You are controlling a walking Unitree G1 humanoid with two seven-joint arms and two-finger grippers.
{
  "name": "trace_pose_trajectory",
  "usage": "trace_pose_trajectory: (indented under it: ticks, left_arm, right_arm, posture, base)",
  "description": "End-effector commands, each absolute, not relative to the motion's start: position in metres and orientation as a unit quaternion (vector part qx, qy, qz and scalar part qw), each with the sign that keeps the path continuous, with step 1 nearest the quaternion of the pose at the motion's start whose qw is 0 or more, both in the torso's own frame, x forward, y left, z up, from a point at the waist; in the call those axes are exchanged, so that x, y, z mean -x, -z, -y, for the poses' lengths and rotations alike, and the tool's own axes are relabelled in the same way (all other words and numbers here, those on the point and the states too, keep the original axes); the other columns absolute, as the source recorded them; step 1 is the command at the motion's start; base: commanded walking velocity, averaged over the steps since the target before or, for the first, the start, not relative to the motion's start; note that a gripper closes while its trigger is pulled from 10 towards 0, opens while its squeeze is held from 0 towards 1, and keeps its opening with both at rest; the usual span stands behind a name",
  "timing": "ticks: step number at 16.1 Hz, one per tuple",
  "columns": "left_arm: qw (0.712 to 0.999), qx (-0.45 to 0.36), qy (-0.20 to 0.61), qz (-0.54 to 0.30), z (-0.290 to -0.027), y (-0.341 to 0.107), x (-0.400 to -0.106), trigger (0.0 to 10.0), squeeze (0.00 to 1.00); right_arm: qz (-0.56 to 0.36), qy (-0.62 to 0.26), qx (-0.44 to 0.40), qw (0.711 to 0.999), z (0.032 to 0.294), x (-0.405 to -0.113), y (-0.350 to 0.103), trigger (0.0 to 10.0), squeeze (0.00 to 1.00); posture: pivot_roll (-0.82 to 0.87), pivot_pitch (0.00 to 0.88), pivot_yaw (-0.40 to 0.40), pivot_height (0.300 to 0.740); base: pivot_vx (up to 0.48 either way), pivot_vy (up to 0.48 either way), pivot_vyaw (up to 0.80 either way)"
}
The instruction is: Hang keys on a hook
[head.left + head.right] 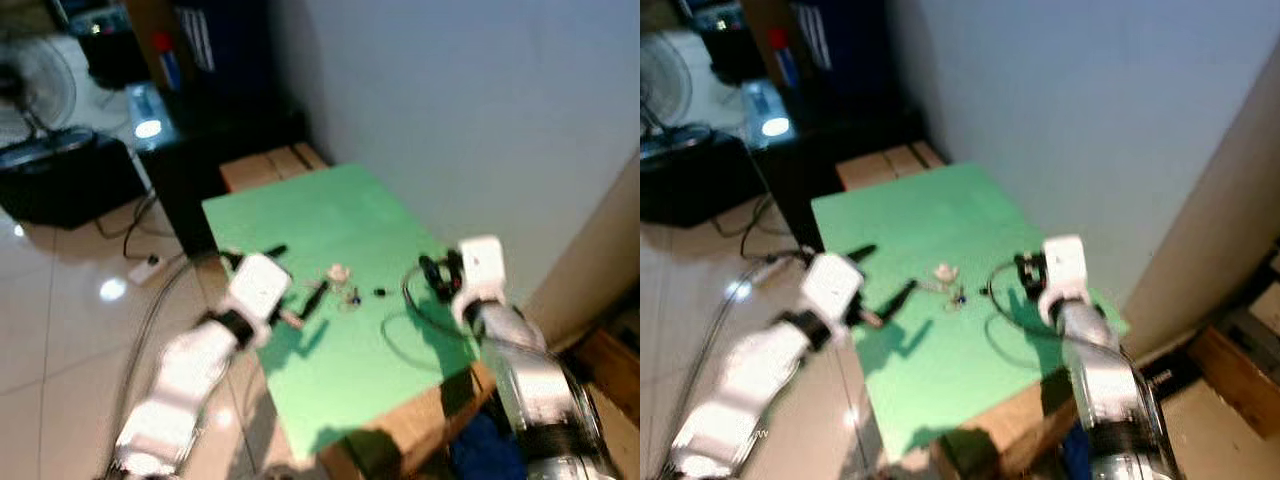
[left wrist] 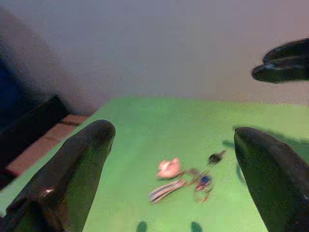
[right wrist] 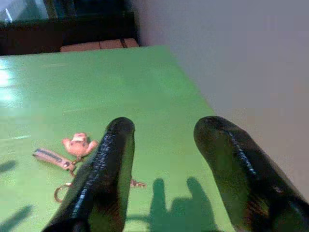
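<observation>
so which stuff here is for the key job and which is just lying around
For the job:
- keys on the green table
- left tool, open beside them
- right tool, open beside them

Just lying about:
- fan
- black cabinet
- floor cables

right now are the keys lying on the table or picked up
Lying flat on the green table. The keys rest loose on it, with both grippers' fingers open and apart from them.

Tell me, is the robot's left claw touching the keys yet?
Apart. In the left wrist view the left gripper is open, and bare green mat lies between its fingers and the keys farther ahead.
</observation>
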State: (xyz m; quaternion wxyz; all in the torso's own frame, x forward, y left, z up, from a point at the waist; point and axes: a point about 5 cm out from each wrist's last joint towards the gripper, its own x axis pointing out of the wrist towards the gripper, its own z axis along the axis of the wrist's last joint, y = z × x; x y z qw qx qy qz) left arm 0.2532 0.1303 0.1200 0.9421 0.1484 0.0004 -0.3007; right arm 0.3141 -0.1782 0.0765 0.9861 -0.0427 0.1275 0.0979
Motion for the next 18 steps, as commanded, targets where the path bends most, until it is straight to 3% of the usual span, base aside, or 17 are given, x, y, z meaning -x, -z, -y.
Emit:
trace_pose_trajectory:
  ticks: [1, 6, 15, 16, 17, 18]
  left_arm:
    - [0.941, -0.16, 0.298, 0.004, -0.139, -0.13, -0.252, 10.0, 0.0]
    - [0.918, -0.185, 0.349, -0.014, -0.16, -0.163, -0.228, 10.0, 0.0]
    - [0.899, -0.19, 0.389, -0.069, -0.173, -0.186, -0.212, 10.0, 0.0]
    - [0.892, -0.187, 0.405, -0.079, -0.17, -0.187, -0.206, 10.0, 0.0]
    - [0.89, -0.185, 0.409, -0.081, -0.169, -0.188, -0.205, 10.0, 0.0]
    - [0.889, -0.186, 0.41, -0.082, -0.169, -0.189, -0.204, 10.0, 0.0]
  right_arm:
    - [-0.129, -0.096, 0.043, 0.986, 0.185, -0.322, -0.077, 10.0, 1.0]
    - [-0.165, -0.133, 0.073, 0.974, 0.194, -0.355, -0.083, 10.0, 1.0]
    - [-0.229, -0.214, 0.184, 0.932, 0.204, -0.361, -0.09, 10.0, 1.0]
    - [-0.237, -0.232, 0.224, 0.916, 0.208, -0.361, -0.092, 10.0, 0.77]
    - [-0.236, -0.242, 0.243, 0.909, 0.21, -0.361, -0.094, 10.0, 0.0]
    - [-0.232, -0.249, 0.248, 0.907, 0.21, -0.362, -0.096, 10.0, 0.0]
  posture:
    - [0.05, 0.056, 0.055, 0.718]
    - [0.19, 0.228, 0.091, 0.718]
    - [0.25, 0.332, 0.097, 0.718]
    - [0.25, 0.337, 0.102, 0.718]
    - [0.24, 0.345, 0.105, 0.718]
    - [0.25, 0.351, 0.104, 0.718]
  base:
    - [0.0, 0.0, 0.0]
    - [0.0, 0.0, 0.0]
    - [0.0, 0.0, 0.0]
    - [0.0, 0.0, 0.0]
    - [0.0, 0.0, 0.0]
    - [0.0, 0.0, 0.0]
